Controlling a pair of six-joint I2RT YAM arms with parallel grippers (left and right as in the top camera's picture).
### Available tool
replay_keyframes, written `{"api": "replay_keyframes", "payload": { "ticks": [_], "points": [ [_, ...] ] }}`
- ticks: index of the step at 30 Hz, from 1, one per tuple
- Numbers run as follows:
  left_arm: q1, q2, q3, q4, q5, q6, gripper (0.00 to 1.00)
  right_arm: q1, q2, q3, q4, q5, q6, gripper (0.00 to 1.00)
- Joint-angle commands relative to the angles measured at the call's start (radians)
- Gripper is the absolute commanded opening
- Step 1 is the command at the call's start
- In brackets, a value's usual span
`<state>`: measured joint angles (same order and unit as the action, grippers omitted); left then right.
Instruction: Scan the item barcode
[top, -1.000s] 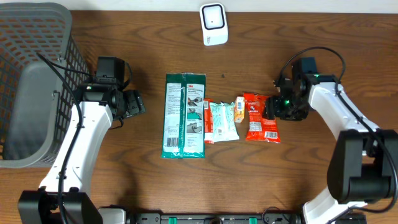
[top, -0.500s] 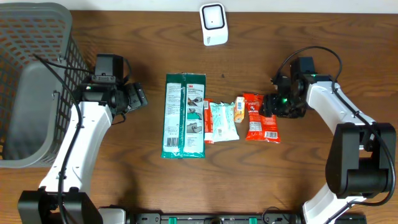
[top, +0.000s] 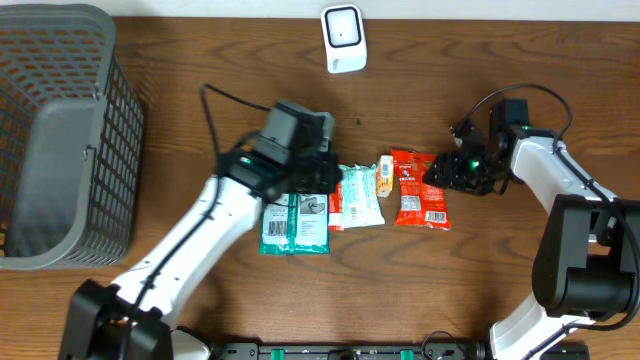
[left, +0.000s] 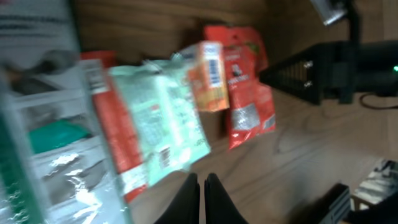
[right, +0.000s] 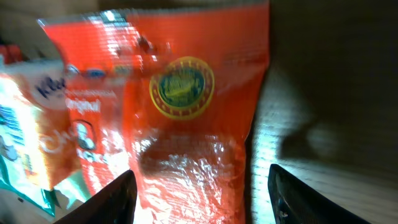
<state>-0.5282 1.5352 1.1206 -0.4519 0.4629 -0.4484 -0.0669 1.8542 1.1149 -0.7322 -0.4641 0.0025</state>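
Note:
A row of packets lies mid-table: a large green package (top: 283, 232), a mint pack (top: 362, 196), a small orange box (top: 385, 173) and a red snack packet (top: 420, 195). The white barcode scanner (top: 343, 40) stands at the far edge. My left gripper (left: 202, 193) is shut and empty, hovering over bare wood beside the mint pack (left: 165, 124). My right gripper (right: 202, 199) is open, low over the red snack packet (right: 180, 112), with its fingers (right: 106, 199) either side of the packet's end. Nothing is held.
A grey mesh basket (top: 60, 130) fills the left end of the table. A thin red-and-white packet (top: 335, 205) lies between the green package and the mint pack. The left arm covers part of the green package from above.
The left arm has swung right from beside the basket to over the row of packets, and its jaws have shut. The right gripper has stayed at the red packet.

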Motion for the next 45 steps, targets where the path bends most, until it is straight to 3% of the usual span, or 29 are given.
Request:
{"api": "replay_keyframes", "payload": {
  "ticks": [1, 11, 21, 33, 45],
  "points": [
    [-0.128, 0.059, -0.008, 0.113, -0.120, -0.116, 0.07, 0.006, 0.010, -0.028, 0.014, -0.027, -0.015, 0.63],
    [-0.303, 0.325, -0.008, 0.427, -0.168, -0.186, 0.07, 0.006, 0.010, -0.028, 0.001, -0.065, -0.015, 0.64],
    [-0.309, 0.352, -0.008, 0.431, -0.169, -0.181, 0.07, 0.010, 0.010, -0.059, -0.138, -0.103, -0.014, 0.53],
    [-0.309, 0.370, -0.008, 0.431, -0.173, -0.098, 0.08, -0.078, 0.008, -0.087, -0.062, -0.157, -0.011, 0.67],
    [-0.308, 0.466, -0.008, 0.453, -0.251, -0.103, 0.07, -0.105, 0.009, -0.098, 0.070, -0.230, -0.011, 0.68]
  ]
}}
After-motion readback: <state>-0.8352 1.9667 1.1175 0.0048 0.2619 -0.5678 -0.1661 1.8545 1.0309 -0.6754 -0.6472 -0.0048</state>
